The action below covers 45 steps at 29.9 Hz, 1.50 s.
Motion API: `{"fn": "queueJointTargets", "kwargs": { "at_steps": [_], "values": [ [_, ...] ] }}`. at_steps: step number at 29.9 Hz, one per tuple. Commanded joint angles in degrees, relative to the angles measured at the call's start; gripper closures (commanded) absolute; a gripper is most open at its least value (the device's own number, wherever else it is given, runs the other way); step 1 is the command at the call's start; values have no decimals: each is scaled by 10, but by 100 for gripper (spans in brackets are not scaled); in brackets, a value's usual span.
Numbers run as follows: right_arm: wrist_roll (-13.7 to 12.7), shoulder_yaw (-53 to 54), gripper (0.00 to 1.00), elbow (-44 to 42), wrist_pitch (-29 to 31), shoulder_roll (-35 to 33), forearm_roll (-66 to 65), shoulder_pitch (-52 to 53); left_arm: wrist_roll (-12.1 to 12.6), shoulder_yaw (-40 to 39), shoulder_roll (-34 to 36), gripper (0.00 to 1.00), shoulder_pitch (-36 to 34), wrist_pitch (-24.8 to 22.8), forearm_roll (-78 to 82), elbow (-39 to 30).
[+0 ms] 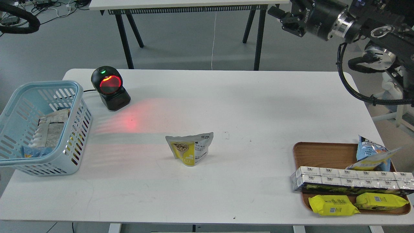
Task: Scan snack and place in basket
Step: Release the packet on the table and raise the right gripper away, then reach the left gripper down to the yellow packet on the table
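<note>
The pouch (pixel 190 149) stands upright on its own near the middle of the white table (pixel 245 106), a little toward the near edge, with bare tabletop all round it. Nothing touches it. Off to the far left sits the scanner (pixel 110 88), window glowing red, a green light on top, throwing a red wash across the table toward the pouch without reaching it. The basket (pixel 42 127) hugs the left edge, its near corner hanging close to the table's rim, and there are packets already lying inside. Between pouch and basket, open surface. Over at the right near corner, the wooden tray (pixel 310 152) is crowded: a long box pack (pixel 349 179) across it, two yellow packets (pixel 333 205) in front, a blue-and-yellow bag (pixel 372 157) behind, the tray's right end at the table's edge. The right gripper (pixel 286 19) hangs high at top right, beyond the table's far edge, well apart from everything; its fingers look spread, holding nothing. Left arm's gripper isn't visible.
</note>
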Motion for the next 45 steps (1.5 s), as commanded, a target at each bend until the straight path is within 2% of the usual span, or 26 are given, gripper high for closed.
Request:
{"fn": "queueJointTargets", "kwargs": {
  "at_steps": [1,5,8,14,18,29,34,45],
  "values": [
    [0,15,5,2,0,5,54,-42,0,136,28,0,-100,0,57,-45],
    [0,46,5,1,0,6,70,-71,0,281,26,0,-215,0,205,-102],
    [0,76,5,0,0,6,80,-92,0,389,14,0,-298,0,288,-176],
    [0,100,5,3,0,7,121,-130,0,625,-101,0,-433,0,427,-302],
    [0,100,5,22,0,7,170,-157,0,696,-160,0,-479,0,483,-350],
    [0,109,5,40,0,5,183,-174,0,788,-305,1,-466,0,534,-326],
    [0,113,5,41,0,-1,183,-174,0,789,-318,1,-408,0,533,-284],
    [0,114,5,41,0,-2,183,-187,0,789,-331,1,-335,0,531,-266]
  ]
}}
